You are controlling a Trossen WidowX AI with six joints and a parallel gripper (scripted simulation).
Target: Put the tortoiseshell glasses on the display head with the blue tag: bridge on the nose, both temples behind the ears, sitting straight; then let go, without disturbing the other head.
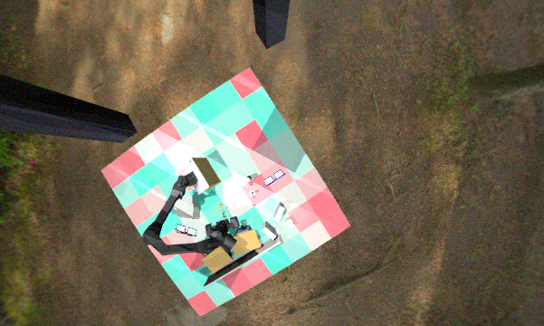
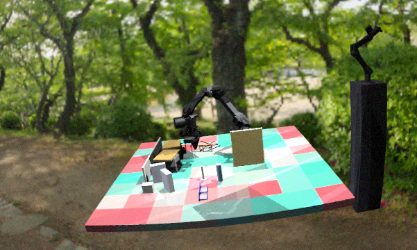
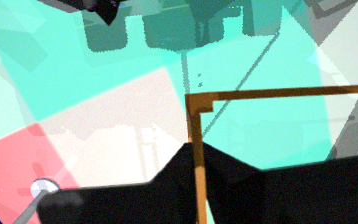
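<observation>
The tortoiseshell glasses [image 1: 220, 205] [image 2: 205, 150] [image 3: 290, 93] show as a thin orange-brown frame. My gripper [image 1: 223, 218] [image 2: 196, 146] [image 3: 193, 149] is shut on them; a side bar of the frame runs between the fingertips in the wrist view. The glasses are off the table, beside two tan-topped blocks that seem to be the display heads: one [image 1: 246, 242] [image 2: 167, 155] nearer the exterior camera, the other [image 1: 217, 259] [image 2: 172, 144] behind it. I cannot make out the blue tag, noses or ears. The arm partly covers the blocks in the top view.
Blue glasses [image 1: 274, 177] [image 2: 203, 193], a small rod stand [image 1: 253, 193] [image 2: 202, 174] and a dark cylinder [image 2: 219, 172] are on the checkered table. A tan upright board [image 1: 206, 172] [image 2: 248, 147] stands near the arm's base. Grey slabs [image 1: 270, 230] [image 2: 167, 180] stand near the blocks. Dark-rimmed glasses [image 1: 186, 230] lie beside the arm.
</observation>
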